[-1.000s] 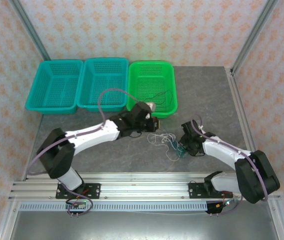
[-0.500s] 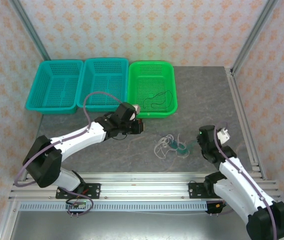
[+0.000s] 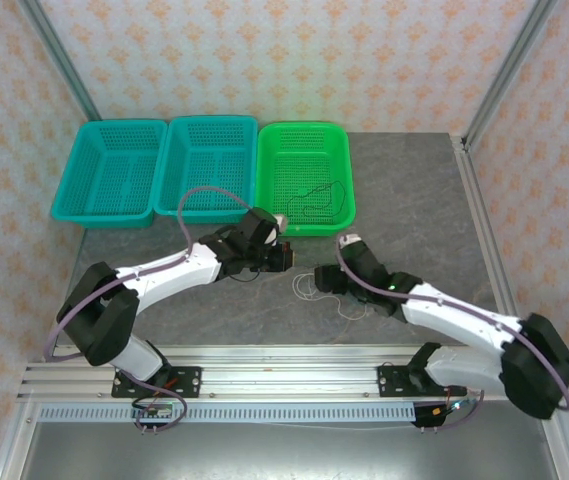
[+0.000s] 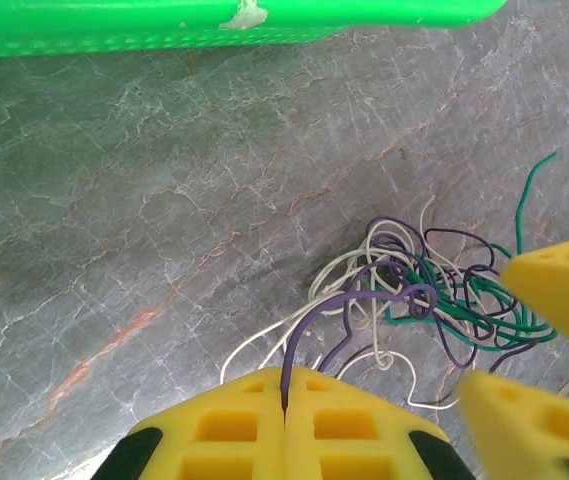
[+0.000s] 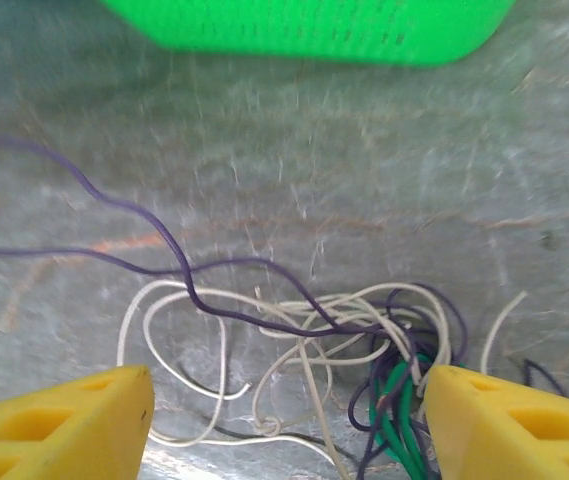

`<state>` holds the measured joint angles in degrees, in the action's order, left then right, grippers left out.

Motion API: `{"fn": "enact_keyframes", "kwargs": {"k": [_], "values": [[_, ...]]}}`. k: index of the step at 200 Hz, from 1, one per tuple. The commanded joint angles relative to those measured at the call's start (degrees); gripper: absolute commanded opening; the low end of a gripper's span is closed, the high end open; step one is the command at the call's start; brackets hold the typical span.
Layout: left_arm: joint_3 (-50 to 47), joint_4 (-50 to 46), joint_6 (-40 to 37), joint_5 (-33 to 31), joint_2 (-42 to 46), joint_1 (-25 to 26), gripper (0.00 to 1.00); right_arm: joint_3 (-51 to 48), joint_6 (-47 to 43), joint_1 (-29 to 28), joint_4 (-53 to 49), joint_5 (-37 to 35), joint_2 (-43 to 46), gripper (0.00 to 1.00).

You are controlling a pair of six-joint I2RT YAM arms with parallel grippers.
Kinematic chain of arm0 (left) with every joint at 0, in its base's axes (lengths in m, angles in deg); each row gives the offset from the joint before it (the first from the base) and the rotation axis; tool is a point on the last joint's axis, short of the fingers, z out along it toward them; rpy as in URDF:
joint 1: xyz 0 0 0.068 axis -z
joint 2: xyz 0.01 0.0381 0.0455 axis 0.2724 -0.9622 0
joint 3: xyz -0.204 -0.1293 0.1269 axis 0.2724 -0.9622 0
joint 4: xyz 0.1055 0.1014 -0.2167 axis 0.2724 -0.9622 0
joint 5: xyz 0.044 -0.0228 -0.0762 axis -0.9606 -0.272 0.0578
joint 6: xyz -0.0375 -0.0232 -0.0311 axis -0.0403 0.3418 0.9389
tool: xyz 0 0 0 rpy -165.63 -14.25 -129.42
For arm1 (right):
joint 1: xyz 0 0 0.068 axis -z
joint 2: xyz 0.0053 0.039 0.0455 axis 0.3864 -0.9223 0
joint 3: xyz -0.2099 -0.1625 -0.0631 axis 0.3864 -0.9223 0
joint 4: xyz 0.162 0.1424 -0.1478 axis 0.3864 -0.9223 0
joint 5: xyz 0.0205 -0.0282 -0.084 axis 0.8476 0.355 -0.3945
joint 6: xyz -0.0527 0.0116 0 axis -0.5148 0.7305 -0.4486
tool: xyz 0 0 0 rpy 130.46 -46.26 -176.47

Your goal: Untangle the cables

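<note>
The cables [image 3: 311,287] lie in a tangle of white, purple and green strands on the grey table, just in front of the green basket [image 3: 302,127]. My left gripper [image 4: 286,385] is shut on a purple cable [image 4: 359,292] that runs from its fingertips into the tangle [image 4: 434,290]. In the top view the left gripper [image 3: 284,256] sits just left of the tangle. My right gripper [image 5: 284,420] stands open, its yellow fingers [image 5: 64,425] straddling the white, purple and green strands [image 5: 364,340]. From above, the right gripper [image 3: 328,281] covers part of the tangle.
A thin black cable [image 3: 316,200] lies inside the green basket. Two teal baskets [image 3: 109,170] [image 3: 207,165] stand to its left along the back. The green basket's wall [image 5: 314,25] is close ahead of both grippers. Metal frame posts rise at the table's back corners.
The right arm has swung in from the right side to the tangle and its jaws have opened wide. The left gripper stays shut and has shifted slightly left.
</note>
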<state>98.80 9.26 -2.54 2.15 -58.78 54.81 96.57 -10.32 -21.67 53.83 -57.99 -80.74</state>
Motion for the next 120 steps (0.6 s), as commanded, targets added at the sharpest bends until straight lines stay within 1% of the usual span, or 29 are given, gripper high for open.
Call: {"fn": "enact_keyframes", "kwargs": {"k": [1,11,18,26,38,48,67,82,93,110,120], "values": [[-0.16,-0.78,-1.07,-3.23,3.21,0.37,0.00,1.32,0.97,-1.58,3.98,-5.58,-6.34,0.77],[-0.20,-1.66,-0.52,-5.20,4.25,0.31,0.00,3.29,5.83,-1.74,0.89,-11.30,-10.53,0.76],[-0.03,-2.58,-0.16,-6.77,4.80,0.21,0.00,5.68,9.35,-1.74,-4.16,-15.62,-13.83,0.73],[0.18,-3.67,-0.05,-8.07,5.24,0.03,0.00,8.62,11.63,-1.74,-9.28,-19.07,-17.46,0.71],[0.48,-5.04,-0.55,-9.74,6.10,-0.28,0.00,12.45,13.29,-1.74,-14.78,-22.27,-22.13,0.61],[0.62,-6.63,-1.11,-12.15,6.90,-0.57,0.00,14.50,16.76,-1.74,-19.29,-26.11,-24.98,0.53],[0.95,-11.24,-0.37,-18.10,8.88,-1.86,0.00,16.03,23.01,-1.36,-24.39,-31.71,-26.29,0.43],[-0.29,-13.64,1.07,-20.74,11.21,-3.87,0.00,14.56,26.71,-0.08,-24.72,-31.94,-24.46,0.38],[-1.82,-14.78,2.44,-21.64,13.24,-5.70,0.00,12.73,29.29,2.16,-24.58,-30.91,-22.47,0.34],[-4.75,-15.27,3.29,-20.62,15.74,-8.51,0.00,8.55,32.22,7.26,-22.83,-26.79,-18.57,0.28],[-6.20,-15.46,3.01,-20.02,16.69,-9.43,0.00,5.39,33.01,10.71,-20.60,-22.99,-15.47,0.25]]}}
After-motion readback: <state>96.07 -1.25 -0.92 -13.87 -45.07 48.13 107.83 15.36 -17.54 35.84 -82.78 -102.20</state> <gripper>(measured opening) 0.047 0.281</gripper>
